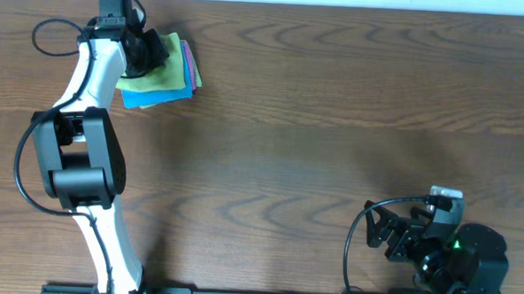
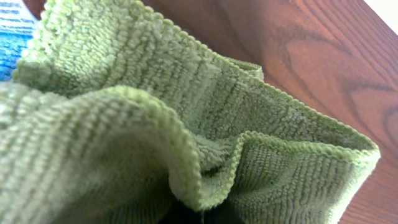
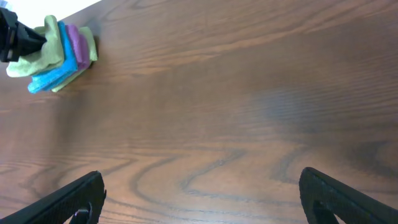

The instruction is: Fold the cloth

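Placing step, I think: the green terry cloth (image 2: 186, 124) lies bunched on the blue-and-purple cloth pile (image 1: 162, 95), the left claw (image 1: 146, 55) upon it, grip closed. The right claw (image 3: 202, 176) is released, far from the pile. Next: let go of it and leave it on the pile.

Left fingers (image 1: 149, 55) mostly buried in bunched green cloth (image 2: 186, 112), grip closed.

Open table (image 1: 335, 106) right of cloth stack (image 1: 172, 77); left arm (image 1: 95, 64) crowds its left
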### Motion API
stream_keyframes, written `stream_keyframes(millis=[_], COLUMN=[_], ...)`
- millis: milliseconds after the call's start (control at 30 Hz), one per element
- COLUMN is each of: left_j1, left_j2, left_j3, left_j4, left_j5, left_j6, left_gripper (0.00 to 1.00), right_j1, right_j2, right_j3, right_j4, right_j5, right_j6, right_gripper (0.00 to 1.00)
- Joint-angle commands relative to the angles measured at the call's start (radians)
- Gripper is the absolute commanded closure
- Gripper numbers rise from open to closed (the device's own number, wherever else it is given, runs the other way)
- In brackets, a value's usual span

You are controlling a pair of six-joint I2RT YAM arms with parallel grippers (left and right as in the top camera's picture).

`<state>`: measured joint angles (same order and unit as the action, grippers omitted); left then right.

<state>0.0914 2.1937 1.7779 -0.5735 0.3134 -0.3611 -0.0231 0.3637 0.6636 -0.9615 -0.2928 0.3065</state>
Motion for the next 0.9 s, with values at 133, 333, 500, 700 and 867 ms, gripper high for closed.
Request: stream_keyframes(millis=[133, 333, 500, 700, 867], left_j1=[0.003, 0.005, 0.005, 0.005, 0.006], left_j2=[-0.013, -0.034, -0.034, -0.042, -0.064], left_j3=[0.074, 0.161, 0.183, 0.183, 0.183], left_j4=[-0.01, -0.063, -0.085, -0.088, -0.087], left_j5=[-0.017, -0.017, -0.017, -0.016, -0.017], left_j6=[0.07, 0.092, 0.093, 0.093, 0.093], left_gripper=[0.94, 0.89, 0.89, 0.86, 0.83], right_j1=[-0.01, -0.01, -0.01, -0.01, -0.01], right_j2=[-0.005, -0.006, -0.005, -0.005, -0.005], right_j3=[-0.006, -0.006, -0.006, -0.006, -0.006], right_j4=[0.0, 0.0, 0.0, 0.0, 0.0], right_j5=[-0.007, -0.007, -0.007, -0.007, -0.007], right_j6=[0.011, 0.011, 0.011, 0.011, 0.011], right_gripper=[0.01, 0.01, 0.01, 0.01, 0.01])
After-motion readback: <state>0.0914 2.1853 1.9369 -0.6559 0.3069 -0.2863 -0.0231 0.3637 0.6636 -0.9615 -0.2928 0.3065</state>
